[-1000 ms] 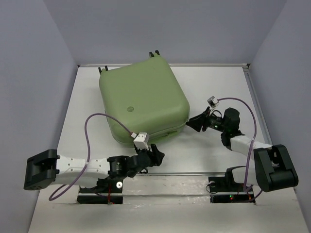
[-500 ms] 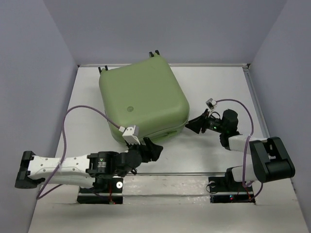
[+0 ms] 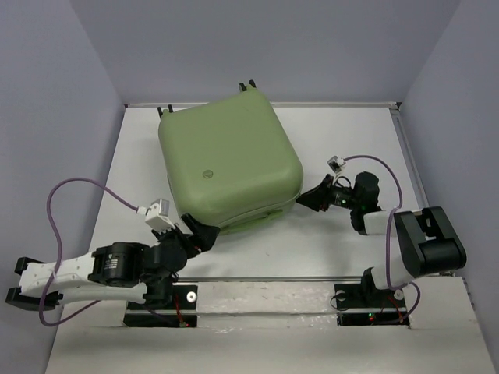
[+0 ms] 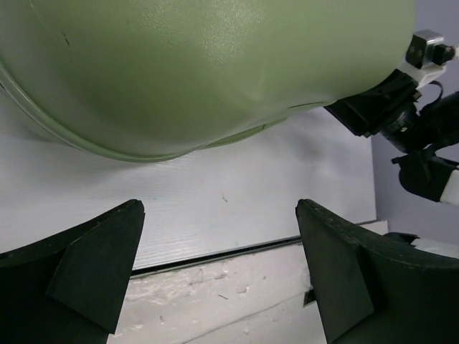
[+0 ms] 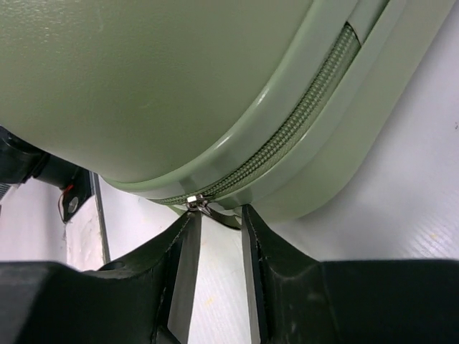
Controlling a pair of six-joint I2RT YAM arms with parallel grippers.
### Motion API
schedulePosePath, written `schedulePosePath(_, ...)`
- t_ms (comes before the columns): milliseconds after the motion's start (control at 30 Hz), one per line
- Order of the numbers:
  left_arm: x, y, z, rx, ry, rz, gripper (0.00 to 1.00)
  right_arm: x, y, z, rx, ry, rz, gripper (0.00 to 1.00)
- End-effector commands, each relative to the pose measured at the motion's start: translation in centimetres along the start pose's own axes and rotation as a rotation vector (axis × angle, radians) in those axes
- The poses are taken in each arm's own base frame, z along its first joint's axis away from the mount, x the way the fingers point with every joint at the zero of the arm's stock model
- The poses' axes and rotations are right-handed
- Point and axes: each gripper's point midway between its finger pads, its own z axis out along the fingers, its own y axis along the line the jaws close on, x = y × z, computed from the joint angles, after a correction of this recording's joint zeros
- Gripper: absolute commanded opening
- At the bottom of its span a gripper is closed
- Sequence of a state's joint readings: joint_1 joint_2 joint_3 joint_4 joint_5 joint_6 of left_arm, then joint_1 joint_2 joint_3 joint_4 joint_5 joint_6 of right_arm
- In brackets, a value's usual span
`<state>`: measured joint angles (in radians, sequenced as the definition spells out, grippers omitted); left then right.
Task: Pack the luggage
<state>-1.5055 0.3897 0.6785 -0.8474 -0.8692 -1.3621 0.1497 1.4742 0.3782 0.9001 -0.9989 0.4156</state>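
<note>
The luggage lies flat on the white tabletop, lid down and pale green shell up. It is turned at an angle, so one rounded corner points toward my left arm and another toward my right. Its round logo faces up on the near part of the shell, and small black wheels stick out along the far edge.

My left hand is raised well above the tabletop just beside the near-left corner of the luggage. It is spread as wide as it goes. Both dark fingers stand well apart, with only bare tabletop and the curve of the shell showing between them. It holds nothing and touches nothing.

My right hand is at the right corner, pointing into the seam where the two shells meet. The green zipper runs along that seam, and its small metal slider sits right at my fingertips. The fingers are drawn in to a narrow slot, with the dark pull tab hanging at the mouth of that slot. I cannot tell whether I am actually pinching the tab or only bracketing it.
</note>
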Motion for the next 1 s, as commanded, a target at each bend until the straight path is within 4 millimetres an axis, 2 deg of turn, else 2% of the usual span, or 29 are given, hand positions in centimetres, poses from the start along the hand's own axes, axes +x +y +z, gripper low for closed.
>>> schedulePosePath(0,-0.6,0.5,0.9,-0.084,-0.073,0.103,0.99,-3.2,1.2,0.7,-0.071,-0.062,-0.121,0.34)
schedulePosePath(67,-0.5,1.3,1.0,-0.118,-0.08,0.108,0.99,-3.1,1.4,0.9,-0.073,-0.061,-0.121,0.25)
schedulePosePath(200,-0.4,2.7,1.4,-0.106,-0.108,0.088,0.99,-2.7,1.9,1.4,-0.087,-0.048,-0.114,0.22)
schedulePosePath(333,-0.7,2.0,1.6,-0.061,-0.131,0.092,0.99,-2.1,2.4,1.6,-0.077,-0.046,-0.116,0.18)
schedulePosePath(433,0.0,1.8,2.3,-0.087,-0.13,0.152,0.99,-2.1,2.8,1.4,-0.059,-0.059,-0.118,0.13)
schedulePosePath(467,0.5,2.0,2.8,-0.11,-0.128,0.191,0.99,-2.0,2.9,1.5,-0.05,-0.059,-0.116,0.11)
schedulePosePath(533,0.5,0.8,3.8,-0.094,-0.135,0.164,0.99,-2.3,3.1,1.2,-0.029,-0.072,-0.127,0.09)
schedulePosePath(567,0.7,1.5,4.6,-0.109,-0.128,0.258,0.99,-2.1,3.1,1.3,-0.016,-0.07,-0.124,0.08)
schedulePosePath(600,0.2,0.1,5.7,-0.068,-0.129,0.187,0.99,-1.9,3.3,1.3,-0.011,-0.067,-0.122,0.07)
schedulePosePath(633,0.2,0.2,6.5,-0.057,-0.125,0.195,0.99,-1.9,3.1,1.2,0.007,-0.07,-0.119,0.07)
schedulePosePath(667,0.8,1.5,7.6,-0.07,-0.104,0.258,0.99,-1.9,3.2,0.9,0.026,-0.069,-0.113,0.07)
schedulePosePath(700,0.8,1.6,8.3,-0.056,-0.095,0.248,0.97,-1.8,3.1,1.0,0.049,-0.072,-0.119,0.07)
schedulePosePath(733,1.4,0.4,8.9,0.011,-0.064,0.223,0.95,-1.7,3.2,1.0,0.059,-0.069,-0.119,0.07)
schedulePosePath(767,1.8,0.6,9.3,0.011,-0.056,0.223,0.93,-1.8,3.1,0.8,0.078,-0.072,-0.12,0.07)
schedulePosePath(800,2.9,1.3,9.8,-0.003,-0.027,0.223,0.92,-1.5,3.0,0.7,0.105,-0.059,-0.121,0.07)
schedulePosePath(833,3.5,0.8,10.1,0.027,-0.008,0.208,0.91,-1.2,2.9,0.8,0.119,-0.047,-0.118,0.07)
schedulePosePath(900,5.0,1.0,10.7,0.033,0.017,0.188,0.88,-0.8,2.5,0.7,0.165,-0.032,-0.106,0.07)
schedulePosePath(967,6.0,2.0,11.3,-0.004,0.026,0.195,0.88,-0.3,2.1,0.6,0.195,-0.021,-0.09,0.07)
